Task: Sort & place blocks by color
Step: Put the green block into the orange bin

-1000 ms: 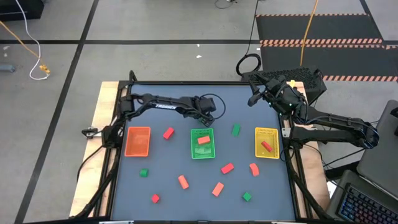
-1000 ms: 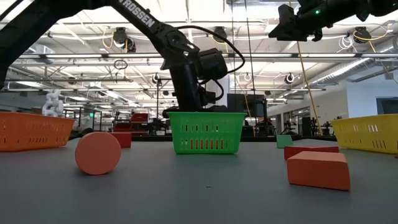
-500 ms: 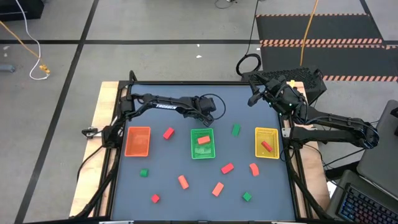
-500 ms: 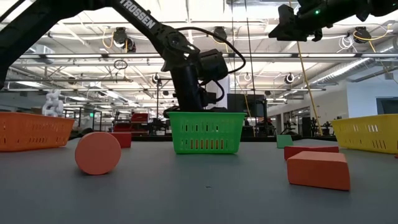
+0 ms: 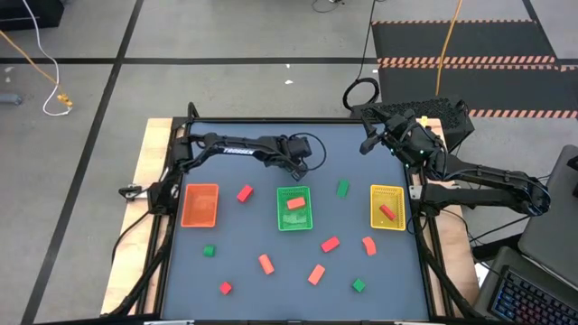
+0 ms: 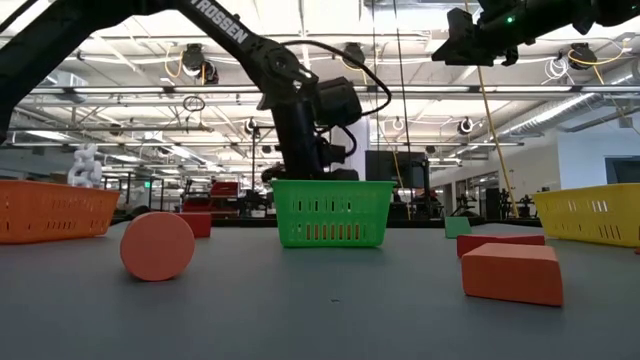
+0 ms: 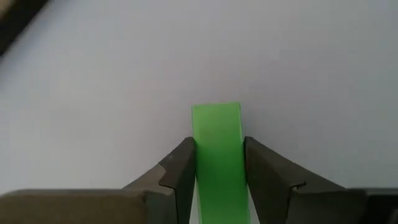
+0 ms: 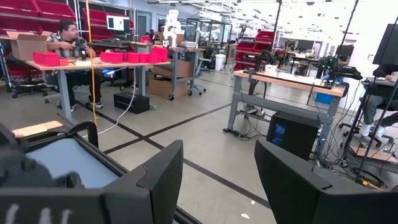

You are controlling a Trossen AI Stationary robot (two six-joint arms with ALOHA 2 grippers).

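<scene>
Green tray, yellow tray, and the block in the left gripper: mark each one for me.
green tray [image 5: 306,220]: high view, on its right rim.
yellow tray [image 5: 376,207]: high view, on its left rim.
green block [image 7: 216,146]: left wrist view, on the face showing between the left gripper's [image 7: 216,180] fingers.

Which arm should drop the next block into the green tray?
Left. Its claw is shut on a green block, just behind the green tray. The right claw is open, parked at the far corner.
</scene>
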